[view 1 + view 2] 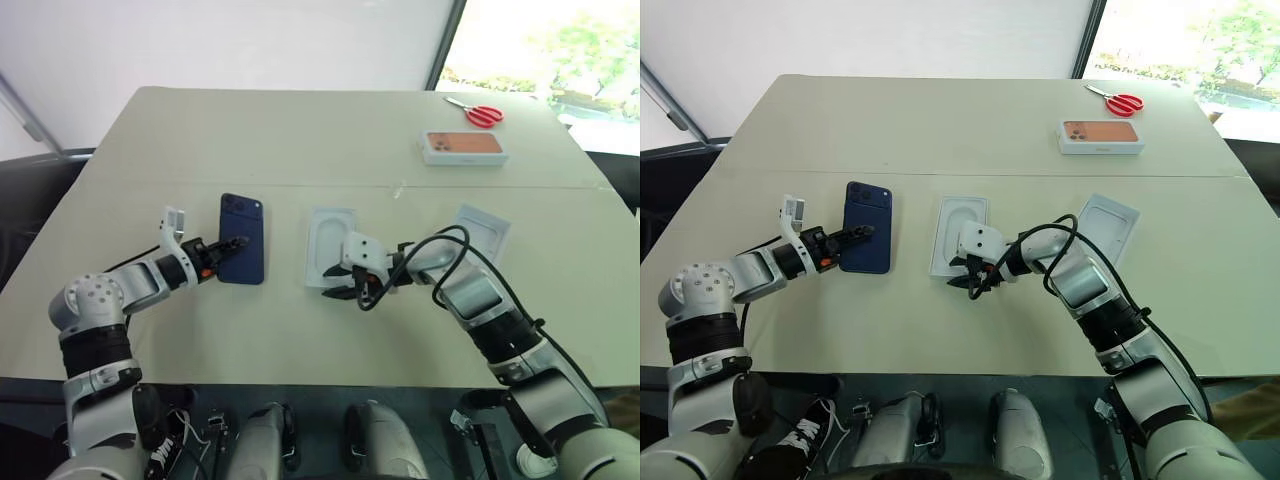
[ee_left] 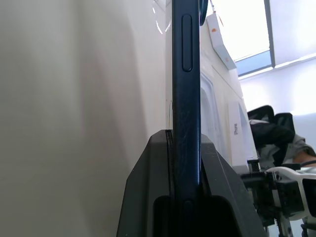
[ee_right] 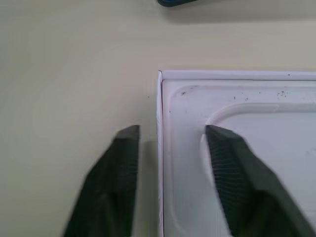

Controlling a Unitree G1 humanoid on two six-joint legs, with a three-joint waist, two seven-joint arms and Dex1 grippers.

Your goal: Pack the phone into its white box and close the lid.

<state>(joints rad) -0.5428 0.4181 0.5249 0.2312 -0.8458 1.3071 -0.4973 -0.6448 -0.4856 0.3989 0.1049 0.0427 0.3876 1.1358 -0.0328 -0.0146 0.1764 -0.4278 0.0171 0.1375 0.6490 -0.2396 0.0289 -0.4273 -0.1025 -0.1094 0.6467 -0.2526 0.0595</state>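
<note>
So the left gripper (image 1: 236, 243) has its jaws pinched on the left long side of the phone (image 1: 242, 252). In the left wrist view the phone (image 2: 186, 98) runs edge-on straight up between the two black fingers (image 2: 148, 197), which sit tight against both of its faces. From the head views the phone is dark navy, camera cluster at the far end, over the worktop (image 1: 300, 140) on the robot's left side, just beside the white tray in the middle.

The right gripper (image 1: 338, 289) is at the near left corner of that tray, the white box (image 1: 330, 243). Its jaws are spread and straddle the box's wall: in the right wrist view one finger (image 3: 121, 163) is outside over the bare worktop and the other (image 3: 227, 158) sits inside over the box's (image 3: 237, 94) white floor, with the thin wall running between them. Can't tell whether either finger actually touches the wall; a gap shows on the outer side.

The lid (image 1: 484, 228) lies flat to the right of the box, partly behind the right arm. Further back on the right there's another white box with an orange phone picture (image 1: 462, 147), and red-handled scissors (image 1: 476, 112) beyond it near the far edge.
</note>
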